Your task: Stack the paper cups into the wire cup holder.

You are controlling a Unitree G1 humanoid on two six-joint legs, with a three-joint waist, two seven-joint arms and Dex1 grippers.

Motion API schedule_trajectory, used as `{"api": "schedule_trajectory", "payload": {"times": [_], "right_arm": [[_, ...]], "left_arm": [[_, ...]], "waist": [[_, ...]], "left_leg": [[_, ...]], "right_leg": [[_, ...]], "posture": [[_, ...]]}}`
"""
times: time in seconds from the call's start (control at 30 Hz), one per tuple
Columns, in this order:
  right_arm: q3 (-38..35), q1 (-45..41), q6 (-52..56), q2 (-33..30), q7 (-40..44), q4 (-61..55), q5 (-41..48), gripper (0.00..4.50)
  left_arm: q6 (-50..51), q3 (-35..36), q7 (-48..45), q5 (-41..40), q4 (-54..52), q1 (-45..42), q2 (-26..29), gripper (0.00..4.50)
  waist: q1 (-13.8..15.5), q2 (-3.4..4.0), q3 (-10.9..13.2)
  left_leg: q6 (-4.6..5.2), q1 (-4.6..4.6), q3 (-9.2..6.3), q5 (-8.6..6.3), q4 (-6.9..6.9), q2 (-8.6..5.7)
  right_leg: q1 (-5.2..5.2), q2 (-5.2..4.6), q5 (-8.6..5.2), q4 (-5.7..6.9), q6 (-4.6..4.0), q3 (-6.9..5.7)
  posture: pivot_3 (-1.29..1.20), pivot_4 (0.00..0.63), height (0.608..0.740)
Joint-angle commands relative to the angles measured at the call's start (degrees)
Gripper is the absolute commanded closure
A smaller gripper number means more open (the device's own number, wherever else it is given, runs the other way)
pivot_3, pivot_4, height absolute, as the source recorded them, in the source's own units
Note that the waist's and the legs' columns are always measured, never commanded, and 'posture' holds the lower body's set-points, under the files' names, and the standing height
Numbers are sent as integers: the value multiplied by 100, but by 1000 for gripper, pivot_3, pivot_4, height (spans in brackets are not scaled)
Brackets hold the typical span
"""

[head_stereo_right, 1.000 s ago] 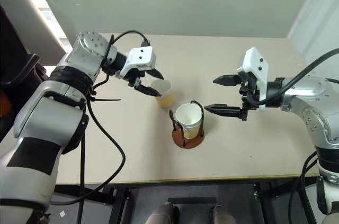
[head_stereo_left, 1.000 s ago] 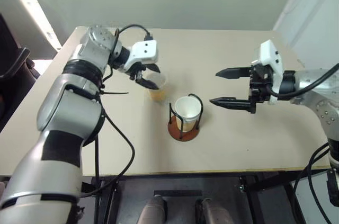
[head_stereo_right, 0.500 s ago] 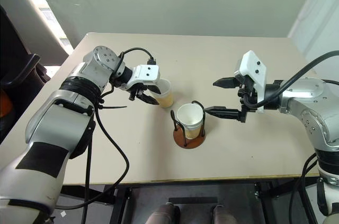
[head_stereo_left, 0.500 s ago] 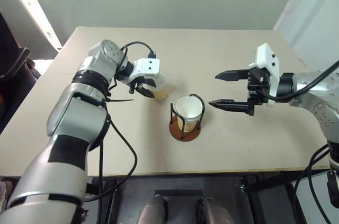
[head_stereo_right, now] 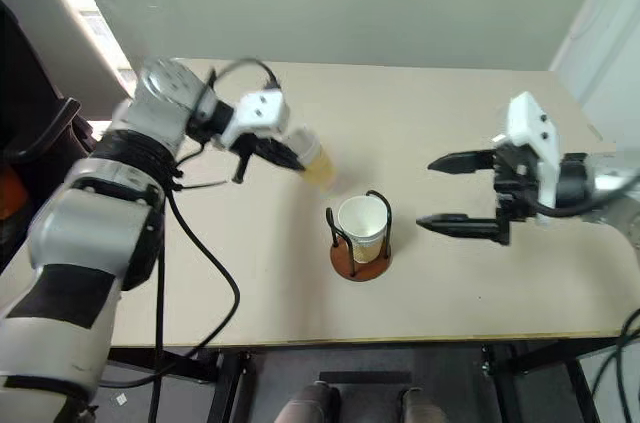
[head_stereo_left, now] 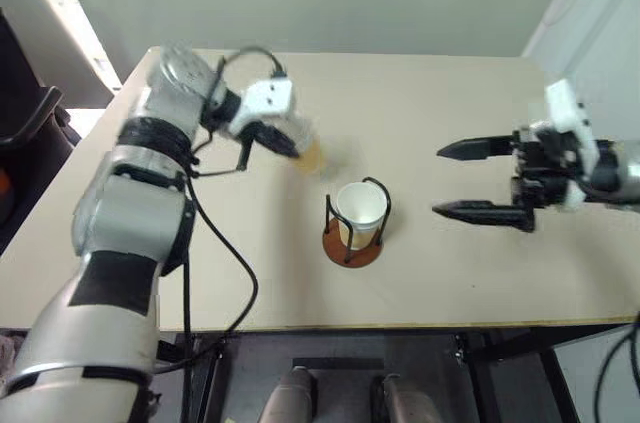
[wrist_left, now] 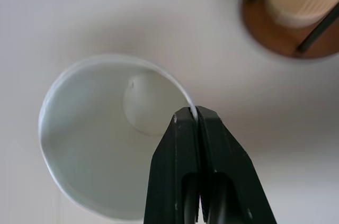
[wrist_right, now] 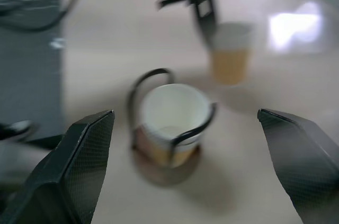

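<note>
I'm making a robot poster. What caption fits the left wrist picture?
Left gripper pinches the rim of a paper cup above the table, with the wire cup holder nearby.

There are two paper cups to count. One paper cup sits in the middle of the frame, inside the wire cup holder. The other paper cup is up and to the left of it. There is one wire cup holder, with two black wire loops. There are two claws, a left claw and a right claw, and one counter
</note>
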Motion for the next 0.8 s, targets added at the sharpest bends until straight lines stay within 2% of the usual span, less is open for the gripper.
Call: {"api": "schedule_trajectory", "payload": {"times": [0.03, 0.1, 0.17, 0.27, 0.33, 0.4, 0.57, 0.63, 0.8], "right_arm": [[-390, 58, -168, -233, 132, 16, 67, 0], [-398, 84, -236, -275, 100, 81, 7, 0], [-377, 87, -272, -278, 64, 86, 19, 0], [-371, 136, -271, -261, -20, -4, 64, 0], [-361, 262, -243, -294, -82, -120, 41, 0], [-401, 378, -221, -326, -97, -209, 68, 0], [-450, 478, -215, -332, -202, -238, 144, 0], [-436, 476, -202, -315, -276, -267, 168, 0], [-458, 572, -199, -329, -396, -335, 229, 0]], "left_arm": [[328, -232, -263, -1594, -1228, -324, 150, 4478], [720, -855, -263, -2667, -2330, -107, 538, 4478], [887, -1523, -263, -3368, -3190, 87, 903, 4478], [731, -2415, -263, -3633, -3722, 221, 1198, 4478], [1001, -2632, -263, -4058, -5074, 626, 2009, 4478], [1189, -2726, -263, -4434, -5899, 833, 2535, 4478], [1176, -2973, -263, -4520, -5931, 787, 2511, 4478], [989, -3033, -263, -4247, -5703, 774, 2345, 4478], [742, -3118, -263, -3934, -5106, 649, 1933, 4478]], "waist": [[5, 1, -2], [-21, 4, -5], [-50, 11, -6], [-95, 17, -7], [-111, 21, -4], [-175, 18, -4], [-110, 28, -7], [-92, 30, -7], [-104, 30, -6]], "left_leg": [[-17, 0, 11, 7, -3, -7], [-8, 17, 19, -3, -2, -6], [9, 31, 34, -21, 1, -2], [6, 52, 76, -24, 5, 4], [12, 54, 80, -24, 6, 14], [12, 55, 99, -24, 6, 19], [27, 64, 78, -27, 17, 24], [73, 85, 71, -55, 17, 21], [79, 116, 75, -59, 11, 17]], "right_leg": [[0, 1, -2, -1, 4, -4], [14, -12, -10, -1, 15, 9], [23, -18, -13, 3, 22, 16], [25, -11, -16, 17, 27, 24], [26, -14, -13, 18, 28, 25], [18, -2, -9, 16, 23, 25], [42, -14, -10, 16, 17, 22], [67, -19, -6, 14, 11, 22], [98, -26, 2, 9, -15, 19]], "posture": [[0, 150, 740], [0, 150, 740], [0, 150, 740], [0, 150, 740], [0, 150, 740], [0, 150, 740], [0, 150, 740], [0, 150, 740], [0, 150, 740]]}}
